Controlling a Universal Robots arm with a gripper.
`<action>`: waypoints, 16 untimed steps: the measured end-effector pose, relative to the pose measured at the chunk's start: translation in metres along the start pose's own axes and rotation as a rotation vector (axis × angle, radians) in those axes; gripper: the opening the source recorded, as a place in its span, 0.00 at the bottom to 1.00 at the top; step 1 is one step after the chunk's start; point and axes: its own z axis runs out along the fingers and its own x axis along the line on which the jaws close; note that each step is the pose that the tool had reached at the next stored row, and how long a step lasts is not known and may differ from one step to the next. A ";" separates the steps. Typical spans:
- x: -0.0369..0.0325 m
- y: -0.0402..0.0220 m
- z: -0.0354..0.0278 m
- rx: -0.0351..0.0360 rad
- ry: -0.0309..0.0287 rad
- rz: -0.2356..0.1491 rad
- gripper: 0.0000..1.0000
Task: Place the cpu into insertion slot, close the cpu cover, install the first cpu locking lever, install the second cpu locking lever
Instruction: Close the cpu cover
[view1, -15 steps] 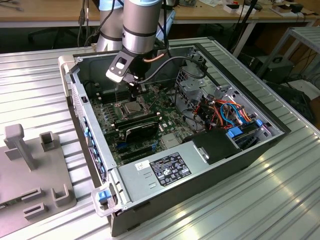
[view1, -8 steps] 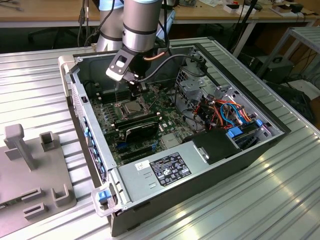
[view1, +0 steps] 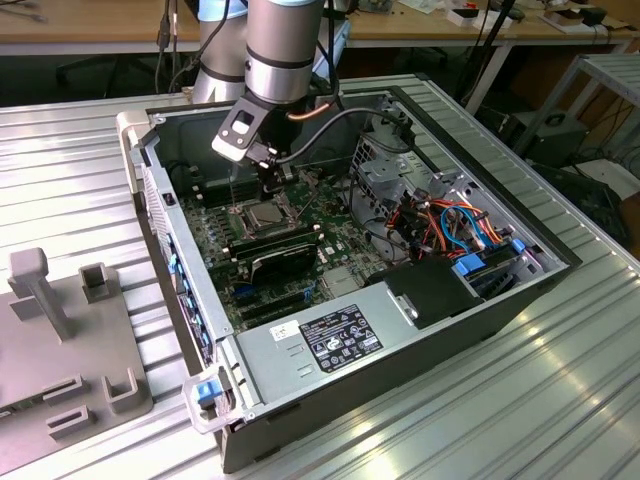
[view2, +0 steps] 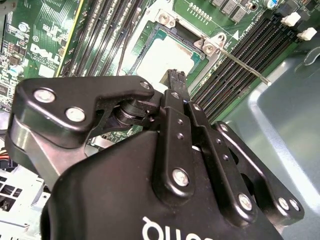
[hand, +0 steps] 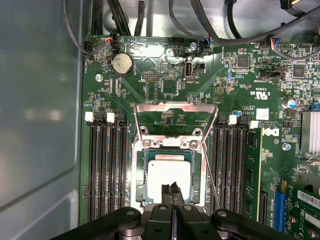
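Note:
The cpu (hand: 169, 172), a pale silver square, lies flat in its socket on the green motherboard; the second wrist view has the cpu (view2: 162, 55) too. The cpu cover (hand: 175, 107), a grey metal frame, is swung back from the socket, and the board shows through its window. My gripper (hand: 173, 188) is shut with nothing between its fingers, its tips low over the cpu's near edge. In the exterior view the gripper (view1: 271, 187) hangs just over the socket (view1: 262, 218). One thin wire locking lever (view2: 240, 64) sticks out beside the socket, unlatched.
Rows of black memory slots (hand: 105, 170) flank the socket on both sides. A black card (view1: 285, 258) lies beside the socket, with a power supply (view1: 340, 335) and bundled cables (view1: 450, 225) further along. The case wall (hand: 40, 125) stands close on one side.

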 end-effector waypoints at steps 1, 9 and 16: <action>0.0000 0.0000 -0.0003 0.0001 -0.0002 0.000 0.11; -0.0001 0.0001 -0.0047 0.0000 0.0000 0.000 0.11; -0.0002 0.0016 -0.0086 0.0002 -0.0003 0.000 0.11</action>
